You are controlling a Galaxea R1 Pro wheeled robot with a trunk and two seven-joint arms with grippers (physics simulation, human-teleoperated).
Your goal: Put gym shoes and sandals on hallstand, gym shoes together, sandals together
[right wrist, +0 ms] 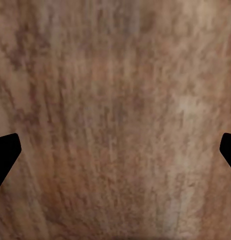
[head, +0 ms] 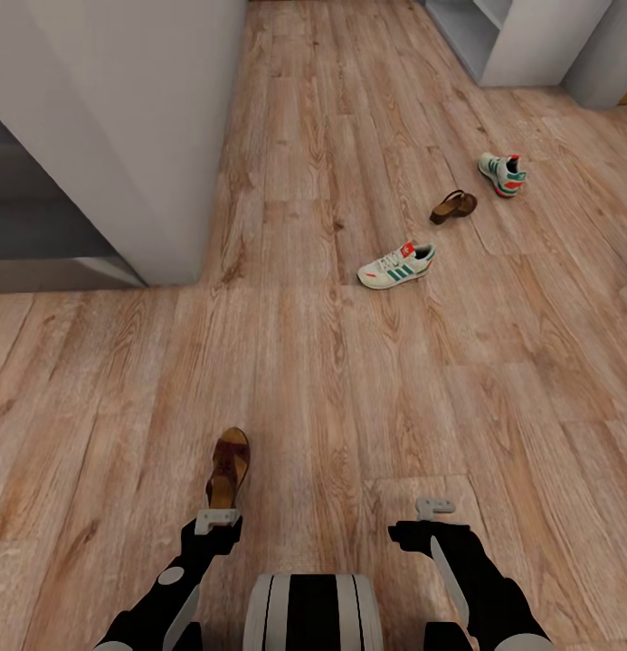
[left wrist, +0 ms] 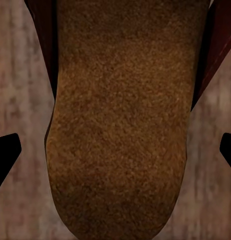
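The left tool [head: 217, 519], jaws spread, hangs over the brown leather sandal [head: 228, 467], probably lining up a grasp.

This looks like a corridor in a home. The floor [head: 331, 362] is light brown wood plank with plain grain, running between a pale wall corner [head: 141, 136] and a white shelf unit [head: 521, 36] at the far end. Everyday footwear lies scattered on it: two white sneakers [head: 396, 265] with green stripes and two brown sandals [head: 228, 466], well apart from one another, as in a household entry.
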